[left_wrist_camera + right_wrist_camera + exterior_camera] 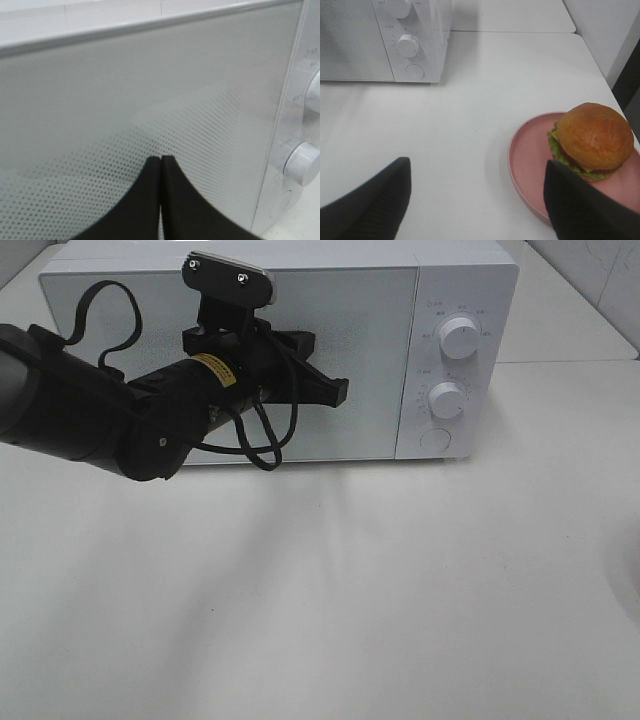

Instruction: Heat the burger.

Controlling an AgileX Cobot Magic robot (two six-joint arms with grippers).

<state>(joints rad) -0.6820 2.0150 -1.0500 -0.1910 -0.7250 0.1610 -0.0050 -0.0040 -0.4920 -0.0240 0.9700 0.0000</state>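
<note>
- The burger [590, 137] sits on a pink plate [525, 160], toward one side of it, on the white surface [470, 115] well apart from the microwave [300, 350], whose door is closed.
- The left tool [161, 165] is pinched fully shut with nothing between its fingers, its tip just in front of the microwave door [125, 100].
- The right tool [477, 195] stands wide and empty, hovering above the surface near the plate.
- Handling, as a judgement: the burger looks light and soft, a loose stack of bun, lettuce and patty that a squeeze could crush or shear apart. The stiff plate seems the safer hold, gripped at its rim and kept level so the burger does not slide.
- The exterior high view shows the whole microwave, its two knobs [458, 338] and the left arm, but only a sliver of the plate and no burger.
- Only the right wrist view shows the burger; only the left wrist view shows the fingers meeting.
</note>
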